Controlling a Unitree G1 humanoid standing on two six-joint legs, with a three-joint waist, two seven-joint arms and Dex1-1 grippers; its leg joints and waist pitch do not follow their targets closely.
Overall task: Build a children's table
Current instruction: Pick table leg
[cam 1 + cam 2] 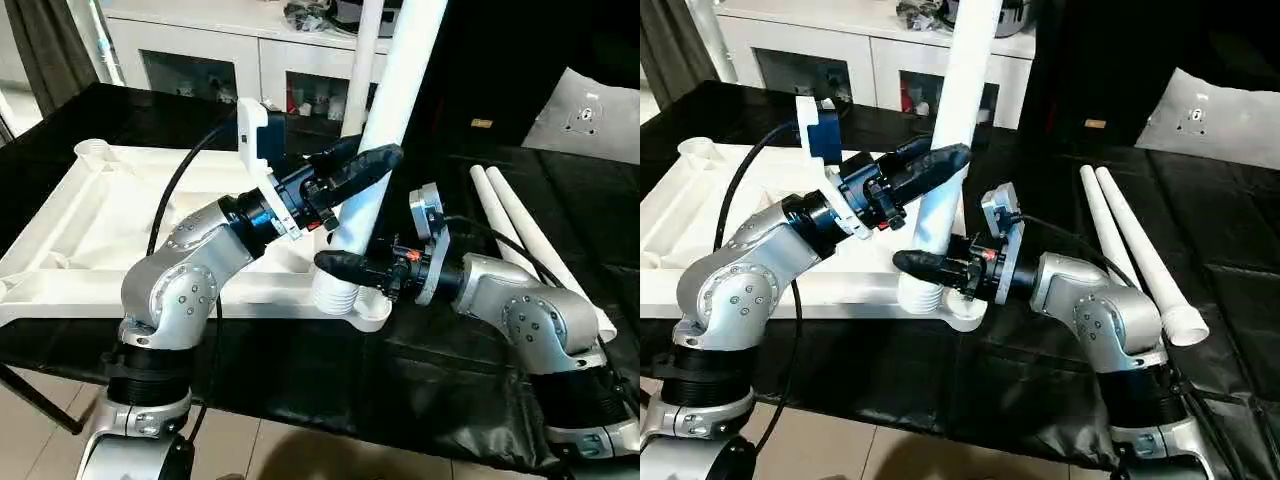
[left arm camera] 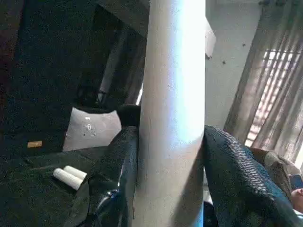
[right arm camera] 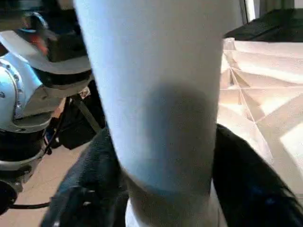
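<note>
1. White plastic makes up the table top (image 1: pixel 120 215), which lies underside up on the black-covered bench (image 1: pixel 420 380), its ribs showing and a round socket (image 1: pixel 92 150) at its far corner.
2. One white leg (image 1: pixel 385 130) is held up near the near corner socket (image 1: pixel 352 300) of that top, leaning slightly, its ridged end out of the socket.
3. The left gripper (image 1: pixel 365 165) reaches across the top and has its black fingers (image 2: pixel 239 189) pressed on either side of that leg, holding it partway up.
4. The right gripper (image 1: pixel 345 265) sits lower on the same leg, just above the corner socket; its fingers (image 3: pixel 251 189) flank the tube, and I cannot tell whether they clamp it.
5. Two more white legs (image 1: pixel 530 235) lie side by side on the bench, well apart from the top, beyond the right arm.
6. A white cabinet (image 1: pixel 215 55) with glass doors stands behind the top.
</note>
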